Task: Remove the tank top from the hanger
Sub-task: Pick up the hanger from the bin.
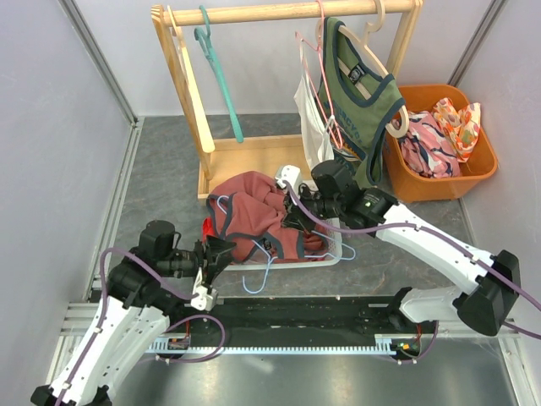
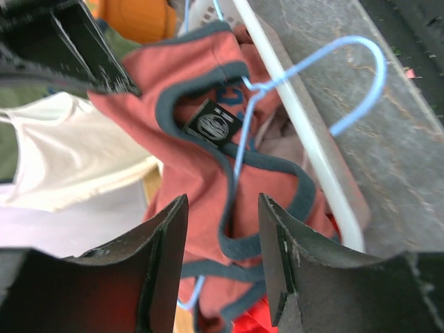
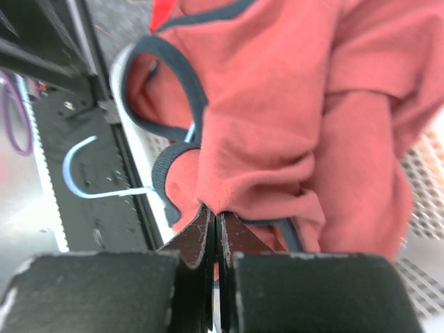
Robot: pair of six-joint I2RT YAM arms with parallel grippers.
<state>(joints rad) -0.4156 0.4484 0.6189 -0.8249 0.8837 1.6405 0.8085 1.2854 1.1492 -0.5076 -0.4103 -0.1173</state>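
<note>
Left wrist view: left gripper (image 2: pixel 222 202) jaws are parted, nothing held, just short of the salmon-red tank top with dark teal trim (image 2: pixel 201 163). It is heaped in the white mesh basket (image 2: pixel 305 139) mid-table, with the thin light-blue wire hanger (image 2: pixel 350 52) threaded through, its hook lying past the rim. Right gripper (image 3: pixel 213 220) is clenched on a fabric fold. Judged light, limp and stretchy, with snagging likely. Trimmed strap is best pinched.

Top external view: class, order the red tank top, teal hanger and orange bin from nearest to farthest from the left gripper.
1. Red tank top, just right of the left gripper.
2. Teal hanger, hanging at the back.
3. Orange bin, far right.
</note>
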